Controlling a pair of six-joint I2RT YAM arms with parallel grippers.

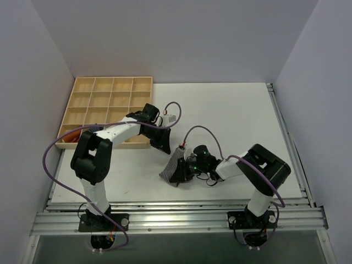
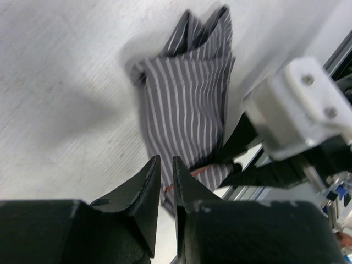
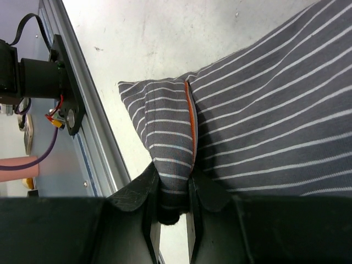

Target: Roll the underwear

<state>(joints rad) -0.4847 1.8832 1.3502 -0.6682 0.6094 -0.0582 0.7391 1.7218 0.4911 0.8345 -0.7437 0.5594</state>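
The underwear [image 1: 172, 165] is a small grey cloth with thin white stripes and an orange seam, lying folded on the white table near the front middle. My right gripper [image 1: 185, 168] is low at its near end and shut on a bunched corner of it [image 3: 175, 159]; the cloth fills the gap between the jaws at my right gripper [image 3: 173, 190]. My left gripper [image 1: 162, 143] hovers just behind and left of the cloth, its jaws nearly together with nothing between them [image 2: 166, 160]. The underwear [image 2: 187, 104] is bunched up beyond it.
A wooden compartment tray [image 1: 110, 102] stands at the back left, with an orange cloth [image 1: 69, 137] in its near corner. Metal rails [image 1: 176, 215] run along the table's front edge and right side [image 1: 287, 137]. The right arm's white wrist block [image 2: 300, 110] is close to the left gripper.
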